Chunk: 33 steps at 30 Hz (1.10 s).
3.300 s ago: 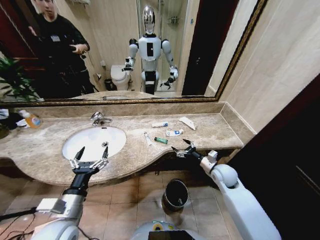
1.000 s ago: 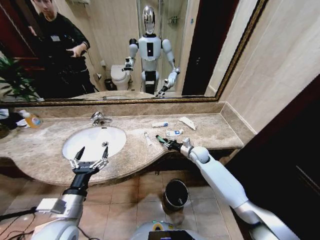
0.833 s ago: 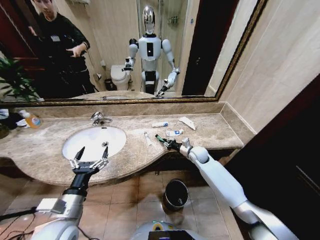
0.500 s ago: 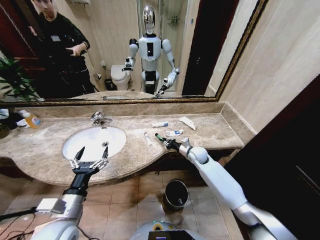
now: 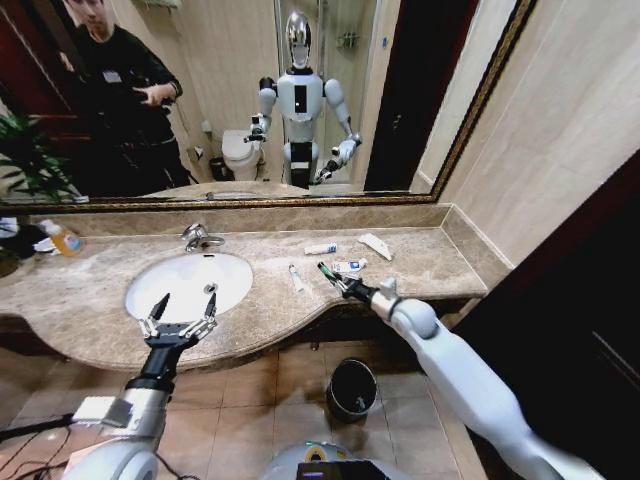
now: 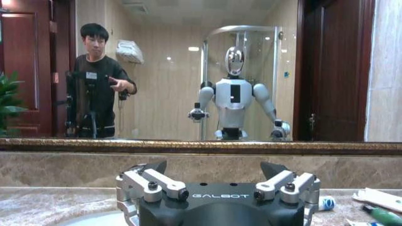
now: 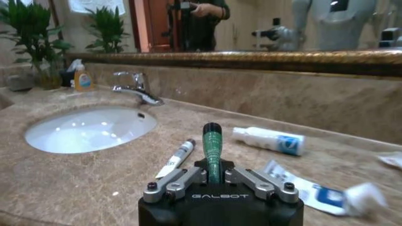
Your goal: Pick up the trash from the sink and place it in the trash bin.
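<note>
Right wrist view: right gripper [image 7: 213,178] pinches teal-green tube [image 7: 212,146], seemingly above countertop [image 7: 75,179]; left gripper [image 5: 180,313] spread.

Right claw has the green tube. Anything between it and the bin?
Nothing visible. The right claw holds the teal-green tube above the countertop edge; the trash bin sits on the floor below, mouth uncovered.

Polished beige marble countertop [image 5: 90,300], glossy white sink [image 5: 185,280], shiny chrome faucet [image 7: 135,89], glossy green tube [image 7: 212,141] at centre frame.
</note>
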{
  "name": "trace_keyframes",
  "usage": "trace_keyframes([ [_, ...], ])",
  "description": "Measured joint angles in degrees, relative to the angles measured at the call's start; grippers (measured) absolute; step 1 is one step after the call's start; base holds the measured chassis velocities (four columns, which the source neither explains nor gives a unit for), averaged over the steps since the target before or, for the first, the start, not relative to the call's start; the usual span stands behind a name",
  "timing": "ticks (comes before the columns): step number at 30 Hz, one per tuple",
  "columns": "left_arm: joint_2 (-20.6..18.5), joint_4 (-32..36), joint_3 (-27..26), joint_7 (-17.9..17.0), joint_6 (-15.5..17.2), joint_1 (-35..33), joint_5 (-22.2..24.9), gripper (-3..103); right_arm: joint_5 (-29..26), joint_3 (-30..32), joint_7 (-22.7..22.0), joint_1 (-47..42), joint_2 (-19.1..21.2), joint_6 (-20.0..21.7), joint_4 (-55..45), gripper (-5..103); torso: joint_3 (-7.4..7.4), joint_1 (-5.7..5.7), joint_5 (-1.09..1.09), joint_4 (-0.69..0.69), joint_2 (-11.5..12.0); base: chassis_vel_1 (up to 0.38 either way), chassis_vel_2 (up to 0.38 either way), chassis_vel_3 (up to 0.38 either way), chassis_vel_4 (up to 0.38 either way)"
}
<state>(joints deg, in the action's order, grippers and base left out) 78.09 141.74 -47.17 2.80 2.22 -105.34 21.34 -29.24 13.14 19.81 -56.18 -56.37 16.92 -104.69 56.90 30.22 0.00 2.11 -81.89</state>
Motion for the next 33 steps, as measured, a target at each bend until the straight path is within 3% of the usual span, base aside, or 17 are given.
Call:
trace_keyframes([
  [6, 0.00, 0.00, 0.00, 0.00, 0.00, 0.00, 0.00, 100, -0.95, 7.39, -0.68, -8.74, 2.34, -1.44, -6.79, 10, 0.00, 0.00, 0.00, 0.00, 0.01, 0.000, 0.000, 0.000, 0.000],
  [14, 0.00, 0.00, 0.00, 0.00, 0.00, 0.00, 0.00, 100, -0.77, 10.89, -2.66, -16.95, 2.28, -2.44, -11.17, 10, 0.00, 0.00, 0.00, 0.00, 0.01, 0.000, 0.000, 0.000, 0.000],
  [25, 0.00, 0.00, 0.00, 0.00, 0.00, 0.00, 0.00, 100, 9.00, 14.97, -0.37, -29.23, -5.20, -6.09, -9.82, 10, 0.00, 0.00, 0.00, 0.00, 0.01, 0.000, 0.000, 0.000, 0.000],
  [33, 0.00, 0.00, 0.00, 0.00, 0.00, 0.00, 0.00, 100, 19.25, 13.16, 1.01, -28.95, -12.11, -13.07, 4.65, 10, 0.00, 0.00, 0.00, 0.00, 0.01, 0.000, 0.000, 0.000, 0.000],
])
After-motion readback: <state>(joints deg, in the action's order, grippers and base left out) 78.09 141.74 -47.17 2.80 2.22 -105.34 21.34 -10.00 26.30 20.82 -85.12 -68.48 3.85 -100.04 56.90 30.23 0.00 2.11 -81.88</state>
